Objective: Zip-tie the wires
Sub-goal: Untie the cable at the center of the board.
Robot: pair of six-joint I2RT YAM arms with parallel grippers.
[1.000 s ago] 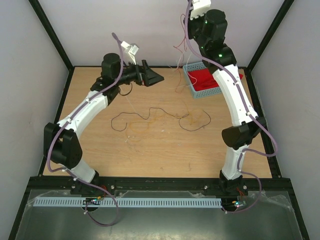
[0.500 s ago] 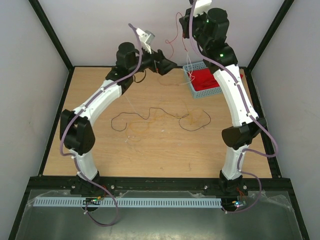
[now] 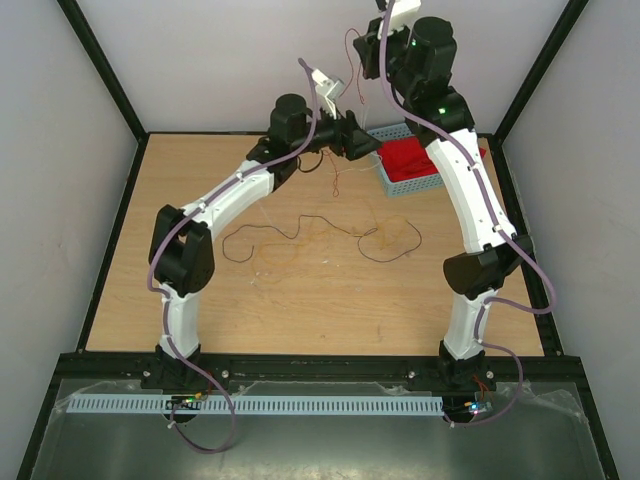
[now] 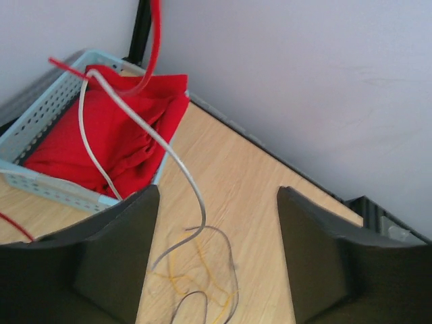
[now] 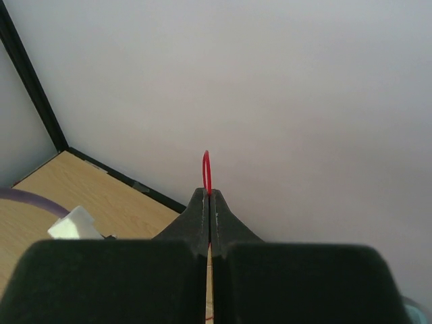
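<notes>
High by the back wall (image 5: 283, 81), right gripper (image 5: 209, 197) jaws pinched on a red wire (image 5: 206, 167); left gripper (image 4: 217, 196) jaws wide, beside the basket (image 4: 40, 181); other wires (image 3: 320, 232) mid-table

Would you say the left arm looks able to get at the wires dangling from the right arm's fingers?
Probably yes: the left fingers stand open, and the wires hang right ahead of their gap with nothing between.

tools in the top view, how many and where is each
2. The left tool is open, low beside the blue basket. The right tool is raised high, shut on a red wire. Neither is hidden.
</notes>
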